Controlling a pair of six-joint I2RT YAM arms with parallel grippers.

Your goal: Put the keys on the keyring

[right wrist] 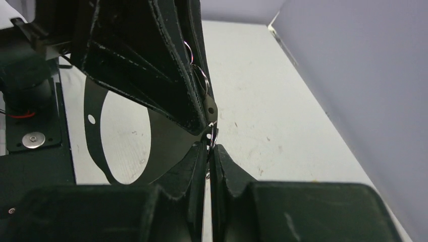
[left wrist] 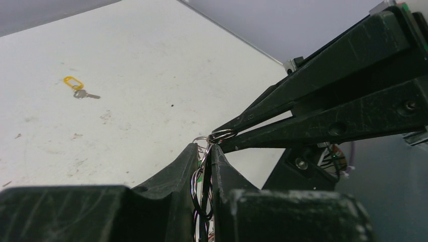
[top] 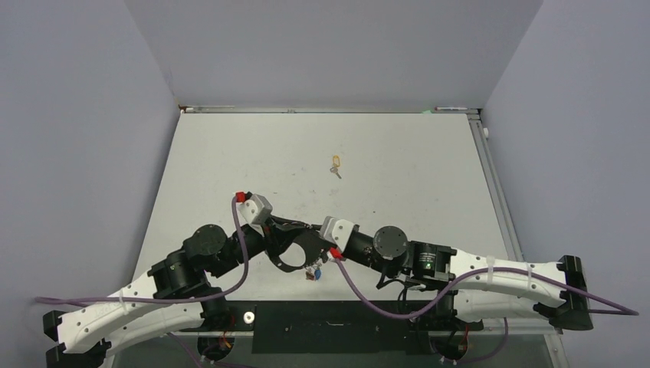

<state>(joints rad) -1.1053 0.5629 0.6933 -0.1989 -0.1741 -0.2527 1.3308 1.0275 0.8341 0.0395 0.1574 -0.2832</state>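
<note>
The keyring (left wrist: 193, 184) is pinched by left gripper (left wrist: 204, 148) and right gripper (right wrist: 208, 148); a yellow-tagged key (left wrist: 79, 94) is seen at twelve o'clock

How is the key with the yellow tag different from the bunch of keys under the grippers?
The yellow-tagged key lies alone on the table, touched by nothing; the bunch of keys hangs from the left gripper, where the right gripper meets it. The lone key's tag is yellow; the bunch shows red and blue. Both are small tagged keys.
</note>
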